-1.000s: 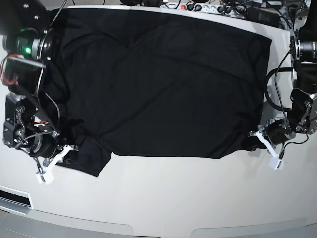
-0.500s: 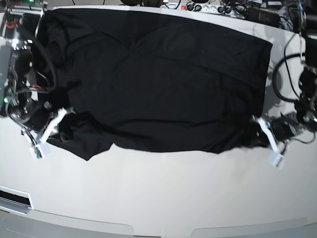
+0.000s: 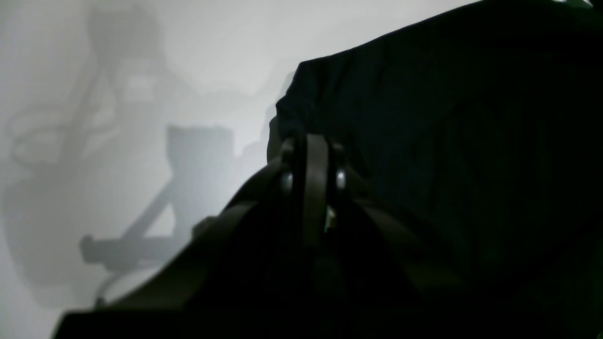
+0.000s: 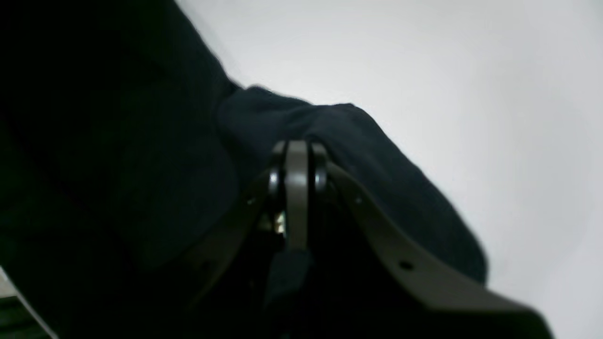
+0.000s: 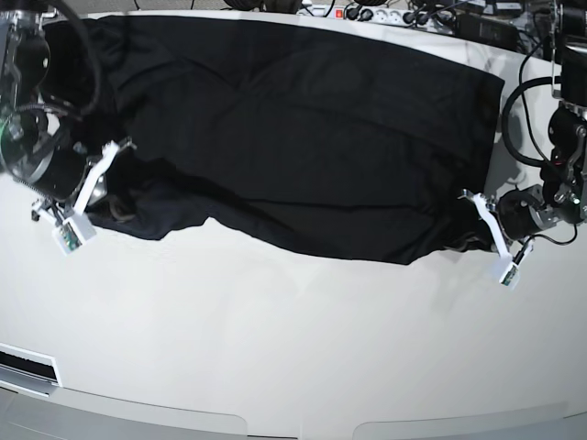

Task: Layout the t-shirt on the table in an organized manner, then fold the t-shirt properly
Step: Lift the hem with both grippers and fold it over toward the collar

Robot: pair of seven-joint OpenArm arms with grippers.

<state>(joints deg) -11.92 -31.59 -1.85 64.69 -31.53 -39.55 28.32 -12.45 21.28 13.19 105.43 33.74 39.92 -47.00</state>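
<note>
The black t-shirt (image 5: 293, 137) lies spread over the far half of the white table (image 5: 293, 348), its near edge sagging in a curve between my two grippers. On the right of the base view my left gripper (image 5: 470, 240) is shut on the shirt's near right corner. The left wrist view shows that gripper (image 3: 313, 143) pinched on a fold of the dark cloth (image 3: 447, 141). At the left my right gripper (image 5: 115, 203) is shut on the bunched near left corner. In the right wrist view its tips (image 4: 297, 148) meet on a raised hump of fabric (image 4: 118, 141).
A power strip and cables (image 5: 385, 14) run along the table's far edge. Arm cables hang beside the shirt at the right (image 5: 518, 128). The curved front edge of the table (image 5: 275, 417) lies well below the shirt.
Both grippers have carried the shirt's near corners back toward the far side. The near left corner moved up and left, and the near hem now lies farther from the front edge.
</note>
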